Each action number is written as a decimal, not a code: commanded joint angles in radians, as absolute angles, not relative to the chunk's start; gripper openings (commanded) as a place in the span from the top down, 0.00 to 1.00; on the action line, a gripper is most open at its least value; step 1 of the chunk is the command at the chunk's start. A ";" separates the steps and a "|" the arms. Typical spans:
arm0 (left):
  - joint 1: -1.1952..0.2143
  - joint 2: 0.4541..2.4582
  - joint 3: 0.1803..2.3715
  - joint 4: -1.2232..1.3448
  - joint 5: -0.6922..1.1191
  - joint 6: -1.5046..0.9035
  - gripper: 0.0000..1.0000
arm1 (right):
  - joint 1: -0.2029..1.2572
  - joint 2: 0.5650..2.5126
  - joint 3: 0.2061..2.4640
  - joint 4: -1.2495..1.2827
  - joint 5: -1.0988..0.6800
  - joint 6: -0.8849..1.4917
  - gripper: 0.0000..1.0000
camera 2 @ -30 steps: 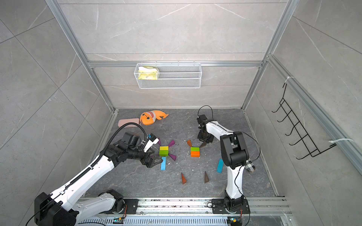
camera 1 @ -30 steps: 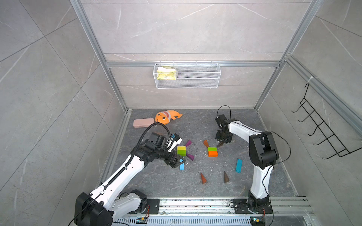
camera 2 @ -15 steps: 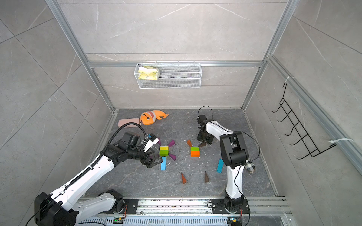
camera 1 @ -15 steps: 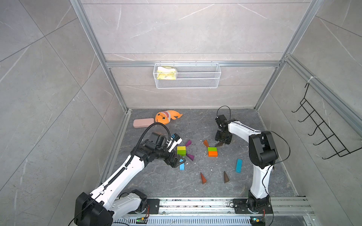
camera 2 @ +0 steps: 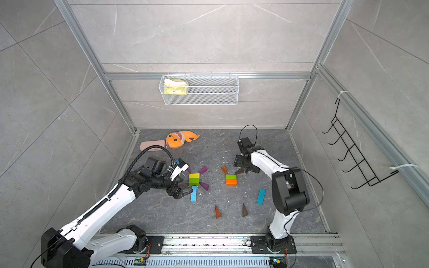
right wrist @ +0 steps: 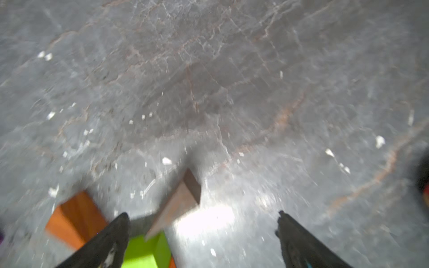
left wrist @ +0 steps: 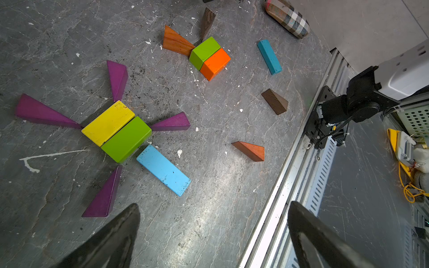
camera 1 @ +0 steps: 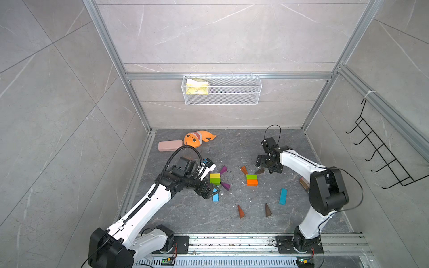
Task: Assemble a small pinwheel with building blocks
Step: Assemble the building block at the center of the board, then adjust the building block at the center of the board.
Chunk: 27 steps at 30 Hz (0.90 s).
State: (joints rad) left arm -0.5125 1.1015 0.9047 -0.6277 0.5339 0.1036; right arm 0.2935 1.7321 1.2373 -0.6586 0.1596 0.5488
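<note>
A yellow-and-green brick pair (left wrist: 116, 131) lies with several purple wedges (left wrist: 117, 77) fanned around it and a light-blue bar (left wrist: 163, 169) at one corner. My left gripper (left wrist: 214, 205) hovers open beside them (camera 1: 209, 188), holding nothing. To the right, a green-and-orange brick pair (camera 1: 251, 180) has an orange wedge (camera 1: 243, 170) and a brown wedge (camera 1: 260, 171) at its far corners. My right gripper (camera 1: 269, 166) stands open just behind that brown wedge (right wrist: 183, 199), which lies free on the floor ahead of its fingers (right wrist: 203, 213).
Near the front lie a loose orange wedge (camera 1: 240, 211), a brown wedge (camera 1: 267, 210) and a blue bar (camera 1: 283, 196). A pink case (camera 1: 170, 146) and an orange plush shark (camera 1: 197, 139) sit at the back left. A plaid pouch (left wrist: 287, 18) lies by the right arm.
My right gripper has gone from shut to open and let go of the brown wedge beside the green brick. The left arm has not moved.
</note>
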 commanded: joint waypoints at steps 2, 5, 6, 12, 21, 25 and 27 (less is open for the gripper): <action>-0.516 1.107 0.934 -0.630 0.563 0.117 0.00 | 0.291 1.754 1.239 -0.604 0.103 0.486 0.01; -0.516 1.103 0.933 -0.631 0.559 0.117 0.00 | 0.299 1.783 1.283 -0.629 0.118 0.480 0.08; -0.517 1.100 0.931 -0.632 0.558 0.118 0.00 | 0.302 1.796 1.300 -0.643 0.126 0.471 0.08; -0.516 1.107 0.935 -0.632 0.564 0.118 0.00 | 0.326 1.845 1.340 -0.710 0.154 0.431 0.14; -0.516 1.111 0.933 -0.631 0.562 0.119 0.00 | 0.337 1.874 1.323 -0.736 0.153 0.397 0.19; -0.516 1.111 0.933 -0.632 0.561 0.119 0.00 | 0.344 1.881 1.316 -0.742 0.162 0.395 0.19; -0.516 1.111 0.934 -0.632 0.563 0.118 0.00 | 0.345 1.882 1.307 -0.739 0.159 0.397 0.19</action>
